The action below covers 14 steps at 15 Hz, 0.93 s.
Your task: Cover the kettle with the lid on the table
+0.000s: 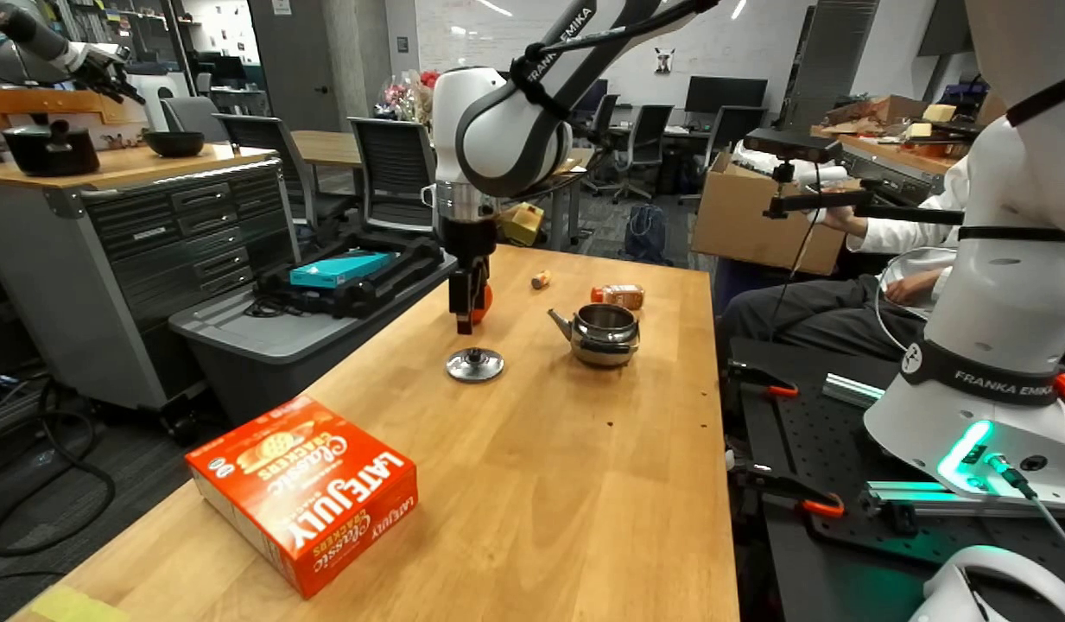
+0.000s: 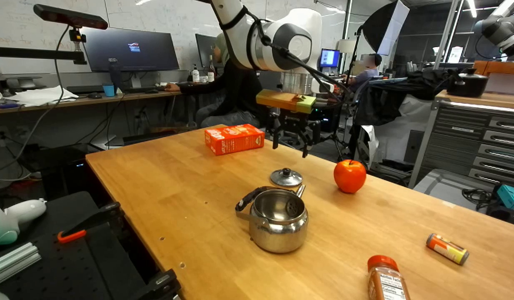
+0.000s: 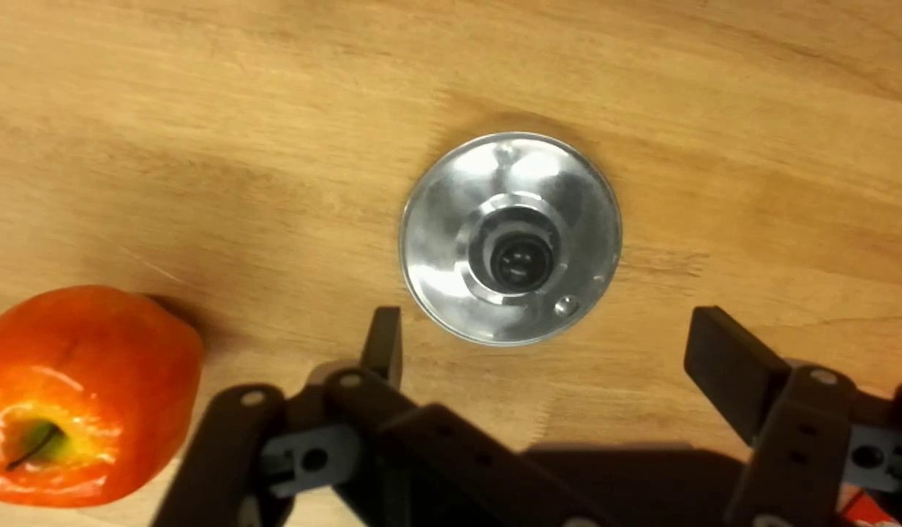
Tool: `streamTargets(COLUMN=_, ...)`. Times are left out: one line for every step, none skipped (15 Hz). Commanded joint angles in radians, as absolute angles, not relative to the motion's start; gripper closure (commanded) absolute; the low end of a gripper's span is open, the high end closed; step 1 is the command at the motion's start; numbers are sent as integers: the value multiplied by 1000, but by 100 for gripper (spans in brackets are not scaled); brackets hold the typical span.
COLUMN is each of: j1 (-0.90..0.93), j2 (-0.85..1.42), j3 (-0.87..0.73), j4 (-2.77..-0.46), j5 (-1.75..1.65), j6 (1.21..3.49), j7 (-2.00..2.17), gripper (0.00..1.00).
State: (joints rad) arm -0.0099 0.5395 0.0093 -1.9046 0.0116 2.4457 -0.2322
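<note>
Down on the wooden surface [image 1: 541, 510], the lid [image 3: 510, 239] is just lying there knob-up, the kettle [image 2: 278, 225] is sitting near it with its top uncovered, an apple [image 2: 349, 176] is chilling close by, the end effector [image 2: 290, 148] is hovering above, jaws wide apart.

In an exterior view, an orange cracker box [image 2: 234, 139] lies beyond and left of a shiny red apple [image 2: 349, 176]; nearer than the apple lie a red-capped jar [image 2: 386, 278] and, further right, a small printed cylinder [image 2: 447, 249] (both on their sides).
</note>
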Motion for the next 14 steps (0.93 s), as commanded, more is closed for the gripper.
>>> streamTargets(j1=-30, j2=582, j3=21, j4=-1863, j5=-9, j6=2460, j7=-242, gripper=0)
streamTargets(j1=-32, j2=588, j3=22, j4=-1862, j5=-11, j6=2462, j7=-244, gripper=0)
streamTargets(j1=-33, j2=594, j3=22, j4=-1860, j5=-13, j6=2465, j7=-246, gripper=0)
streamTargets(j1=-33, j2=601, j3=23, j4=-1858, j5=-14, j6=2471, j7=-247, gripper=0)
streamTargets(j1=-33, j2=607, j3=23, j4=-1856, j5=-15, j6=2475, j7=-248, gripper=0)
streamTargets(j1=-32, j2=615, j3=22, j4=-1853, j5=-18, j6=2477, j7=-247, gripper=0)
streamTargets(j1=-31, j2=621, j3=23, j4=-1850, j5=-20, j6=2478, j7=-249, gripper=0)
streamTargets(j1=-30, j2=626, j3=23, j4=-1848, j5=-23, j6=2479, j7=-249, gripper=0)
streamTargets(j1=-29, j2=631, j3=22, j4=-1846, j5=-28, j6=2480, j7=-248, gripper=0)
streamTargets(j1=-28, j2=636, j3=21, j4=-1844, j5=-33, j6=2480, j7=-247, gripper=0)
streamTargets(j1=-28, j2=640, j3=21, j4=-1843, j5=-38, j6=2480, j7=-247, gripper=0)
streamTargets(j1=-28, j2=644, j3=21, j4=-1841, j5=-42, j6=2479, j7=-246, gripper=0)
streamTargets(j1=-28, j2=647, j3=21, j4=-1838, j5=-45, j6=2476, j7=-246, gripper=0)
streamTargets(j1=-28, j2=651, j3=22, j4=-1836, j5=-47, j6=2474, j7=-246, gripper=0)
